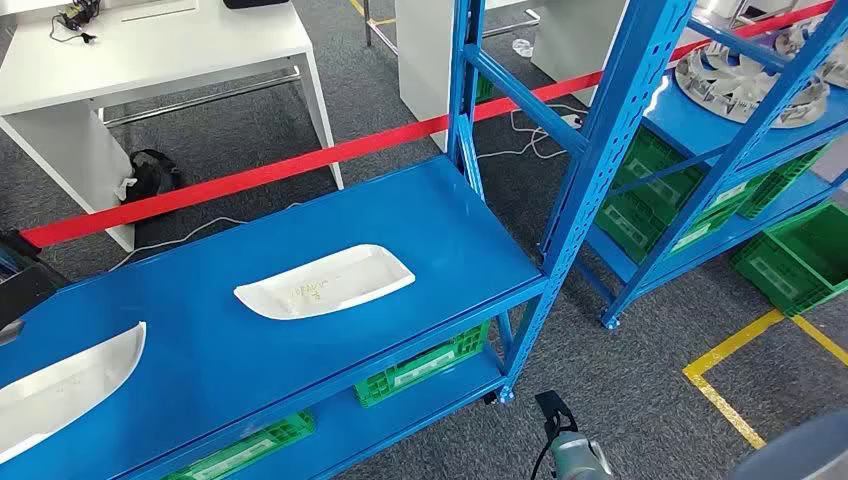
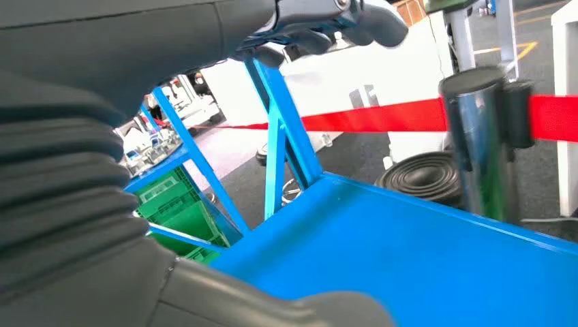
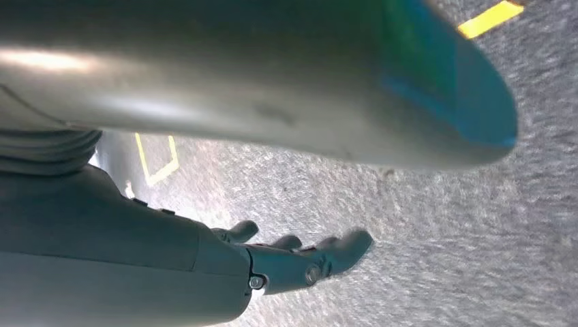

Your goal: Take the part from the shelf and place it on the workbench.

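Note:
Two white, elongated shell parts lie on the top board of the blue shelf (image 1: 440, 220): one part (image 1: 325, 282) near the middle, another part (image 1: 60, 385) at the near left corner. My left hand (image 1: 18, 285) shows dark at the left edge, just beyond that second part. In the left wrist view its fingers (image 2: 327, 17) and thumb (image 2: 272, 306) stand apart over bare blue shelf board (image 2: 409, 259) with nothing between them. My right arm (image 1: 578, 455) hangs low beside the shelf. Its hand (image 3: 293, 262) has the fingers stretched out above grey carpet, holding nothing.
A red barrier belt (image 1: 300, 160) runs behind the shelf from a chrome post (image 2: 477, 143). White tables (image 1: 150, 50) stand beyond it. A second blue shelf (image 1: 720, 130) at right carries round metal parts (image 1: 745, 80). Green crates (image 1: 420, 370) sit on lower shelves. Yellow tape (image 1: 740, 345) marks the floor.

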Controlling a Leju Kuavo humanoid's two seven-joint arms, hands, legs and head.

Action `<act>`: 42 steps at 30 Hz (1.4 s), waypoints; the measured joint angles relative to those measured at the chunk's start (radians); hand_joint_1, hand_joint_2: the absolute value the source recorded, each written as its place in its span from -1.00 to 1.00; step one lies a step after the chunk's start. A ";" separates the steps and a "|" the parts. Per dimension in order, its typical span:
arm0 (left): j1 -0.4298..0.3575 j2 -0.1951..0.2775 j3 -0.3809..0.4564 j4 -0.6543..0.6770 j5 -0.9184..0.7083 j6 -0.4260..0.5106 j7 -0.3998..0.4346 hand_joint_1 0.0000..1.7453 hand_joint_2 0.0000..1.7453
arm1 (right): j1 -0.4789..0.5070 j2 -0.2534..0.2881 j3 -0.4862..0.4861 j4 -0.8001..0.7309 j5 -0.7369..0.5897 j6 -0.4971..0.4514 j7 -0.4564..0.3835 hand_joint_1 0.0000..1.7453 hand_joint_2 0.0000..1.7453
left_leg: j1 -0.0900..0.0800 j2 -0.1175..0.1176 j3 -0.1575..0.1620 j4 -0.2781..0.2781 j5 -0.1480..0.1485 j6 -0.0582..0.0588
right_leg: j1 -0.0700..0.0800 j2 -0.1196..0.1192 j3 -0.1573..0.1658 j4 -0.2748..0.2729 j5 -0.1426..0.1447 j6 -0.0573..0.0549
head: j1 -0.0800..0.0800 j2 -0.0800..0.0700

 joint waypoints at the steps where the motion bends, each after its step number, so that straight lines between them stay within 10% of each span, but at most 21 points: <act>1: 0.000 0.001 0.000 0.000 0.001 -0.006 0.000 -1.00 1.00 | -0.001 0.000 0.000 0.000 0.000 0.000 0.000 -1.00 -1.00 | 0.000 0.000 0.001 0.000 0.000 -0.003 | -0.002 0.000 0.002 -0.003 0.003 -0.004 | 0.000 0.000; 9: 0.004 0.032 0.064 0.007 0.145 -0.319 -0.109 -1.00 1.00 | 0.000 0.000 0.000 0.000 0.005 0.001 -0.002 -1.00 -1.00 | 0.017 0.010 -0.129 0.267 -0.106 -0.036 | -0.010 0.002 0.016 -0.015 0.008 -0.024 | -0.003 0.000; 12: 0.004 0.047 0.119 0.006 0.225 -0.411 -0.191 -1.00 1.00 | 0.000 0.000 -0.003 0.000 -0.003 0.003 -0.002 -1.00 -1.00 | 0.018 0.013 -0.039 0.092 -0.019 -0.032 | -0.011 0.002 0.025 -0.015 0.001 -0.015 | -0.003 0.000; 15: -0.002 0.053 0.181 0.004 0.291 -0.479 -0.274 -1.00 1.00 | -0.001 -0.001 -0.008 0.000 -0.014 0.003 -0.003 -1.00 -1.00 | 0.013 0.011 0.016 -0.008 0.000 -0.025 | -0.006 0.000 0.027 -0.015 -0.004 -0.007 | -0.001 0.000; 23: -0.002 0.060 0.263 0.002 0.344 -0.541 -0.359 -1.00 1.00 | -0.001 -0.002 -0.024 0.000 -0.025 0.003 -0.004 -1.00 -1.00 | 0.011 0.007 0.016 -0.011 0.000 -0.008 | -0.006 -0.001 0.041 -0.039 0.004 0.005 | 0.001 0.000; 30: 0.029 0.089 0.295 -0.029 0.415 -0.638 -0.609 -1.00 1.00 | 0.000 -0.001 -0.034 0.000 -0.033 0.001 -0.003 -1.00 -1.00 | 0.009 0.009 0.016 -0.011 -0.001 -0.004 | -0.008 0.000 0.042 -0.042 0.006 0.014 | 0.000 0.000; 42: 0.242 0.161 0.219 -0.150 0.598 -0.656 -0.744 -1.00 1.00 | 0.001 -0.002 -0.058 0.000 -0.039 0.000 -0.003 -1.00 -1.00 | 0.009 0.010 0.019 -0.014 0.000 -0.004 | -0.007 0.001 0.042 -0.042 0.004 0.015 | 0.000 0.000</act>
